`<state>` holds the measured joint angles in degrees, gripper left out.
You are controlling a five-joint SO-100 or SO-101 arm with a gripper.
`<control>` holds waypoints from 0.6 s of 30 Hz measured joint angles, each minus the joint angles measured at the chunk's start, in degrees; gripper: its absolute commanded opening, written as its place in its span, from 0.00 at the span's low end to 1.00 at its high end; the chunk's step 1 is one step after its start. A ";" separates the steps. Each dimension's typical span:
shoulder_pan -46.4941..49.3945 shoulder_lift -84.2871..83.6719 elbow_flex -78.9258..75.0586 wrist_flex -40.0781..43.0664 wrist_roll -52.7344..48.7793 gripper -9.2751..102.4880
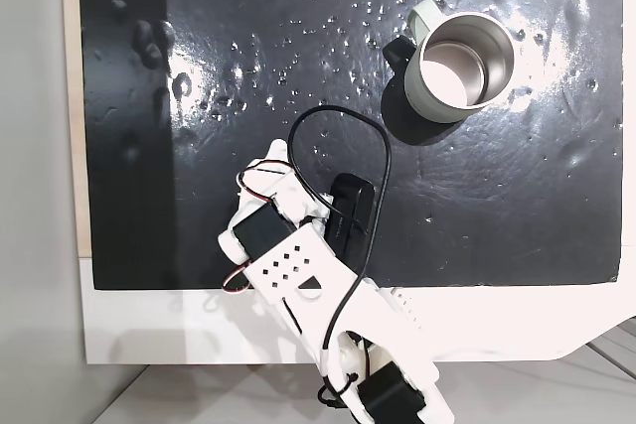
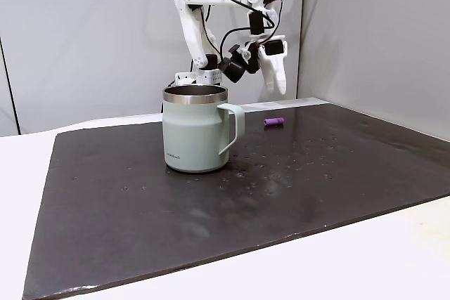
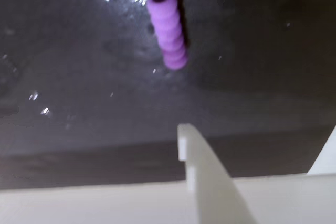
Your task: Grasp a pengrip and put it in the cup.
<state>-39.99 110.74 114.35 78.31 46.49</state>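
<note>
Barely started, looks like: the pengrip [image 3: 168,29] is left lying on the dark mat [image 2: 211,209], right of the cup [image 2: 197,128]. The end effector [image 2: 274,79] is held above it, apparently empty; it's apart.

1. The arm [image 1: 298,275] is built of white printed plastic links with black servo blocks set into them.
2. A flat white plate carries a grid of small holes.
3. A black cable [image 1: 370,161] loops out toward 12 o'clock; thin red wires show at 9 o'clock.
</note>
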 measured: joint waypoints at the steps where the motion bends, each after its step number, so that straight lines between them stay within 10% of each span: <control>1: -0.09 -0.97 0.00 -0.44 0.00 0.41; 18: -5.10 -15.56 0.79 -8.17 -0.09 0.39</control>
<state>-45.09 95.19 115.14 70.14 46.41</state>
